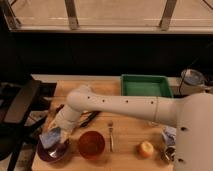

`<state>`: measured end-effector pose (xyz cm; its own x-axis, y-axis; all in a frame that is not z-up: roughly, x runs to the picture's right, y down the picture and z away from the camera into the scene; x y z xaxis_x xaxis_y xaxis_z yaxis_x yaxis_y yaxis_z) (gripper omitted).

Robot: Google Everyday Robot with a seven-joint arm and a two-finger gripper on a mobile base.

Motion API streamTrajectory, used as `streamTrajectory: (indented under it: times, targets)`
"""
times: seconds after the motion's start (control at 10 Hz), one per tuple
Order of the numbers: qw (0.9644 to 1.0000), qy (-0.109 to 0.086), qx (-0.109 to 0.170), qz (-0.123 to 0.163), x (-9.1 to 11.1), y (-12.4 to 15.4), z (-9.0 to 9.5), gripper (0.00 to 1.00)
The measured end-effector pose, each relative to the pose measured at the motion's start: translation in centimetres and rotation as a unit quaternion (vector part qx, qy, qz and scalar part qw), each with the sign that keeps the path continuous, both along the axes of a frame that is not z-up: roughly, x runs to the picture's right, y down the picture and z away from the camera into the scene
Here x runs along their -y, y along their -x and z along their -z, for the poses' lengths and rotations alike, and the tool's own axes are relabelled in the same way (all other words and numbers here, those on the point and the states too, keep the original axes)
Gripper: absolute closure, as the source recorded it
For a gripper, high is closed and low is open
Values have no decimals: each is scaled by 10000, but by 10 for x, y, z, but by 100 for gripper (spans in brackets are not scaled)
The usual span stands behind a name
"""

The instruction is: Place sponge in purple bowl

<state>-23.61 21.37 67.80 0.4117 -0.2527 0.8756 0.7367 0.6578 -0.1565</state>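
Over the front-left corner of the wooden tabletop [127, 142], I see my gripper [52, 136] hanging just above the round purple bowl [52, 151], its fingers closed on the pale blue sponge [50, 137], which sits over the bowl's back-left rim. A translucent orange bowl [91, 144] stands just beside, then a metal fork [111, 135].

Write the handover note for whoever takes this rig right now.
Gripper: at the table's front left, low over the purple bowl, at the sponge.
Sponge: light blue, above the bowl's back-left rim; whether it already rests in the bowl cannot be told.
Also on the table: orange bowl, fork, green tray.
Done: sponge carried to the bowl.
Left: confirm the sponge sits in the bowl, release, lift the arm clear.
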Motion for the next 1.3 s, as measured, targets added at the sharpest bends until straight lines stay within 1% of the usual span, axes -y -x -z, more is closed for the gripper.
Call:
streamTrajectory:
  times: [0.1, 0.3, 0.5, 0.6, 0.7, 1.0, 1.1, 1.3]
  targets:
    - [10000, 16, 18, 42, -1, 2, -1, 58]
    - [9999, 46, 55, 116, -4, 1, -1, 53]
    - [9999, 62, 52, 106, -5, -6, -2, 61]
    - [9999, 83, 57, 78, -5, -10, -3, 60]
    - [9999, 106, 99, 88, -6, -9, -3, 53]
    - [9991, 168, 327, 202, -13, 3, 0, 24]
    - [9989, 172, 372, 249, -14, 7, 1, 20]
    - [9986, 168, 408, 283, -16, 11, 2, 20]
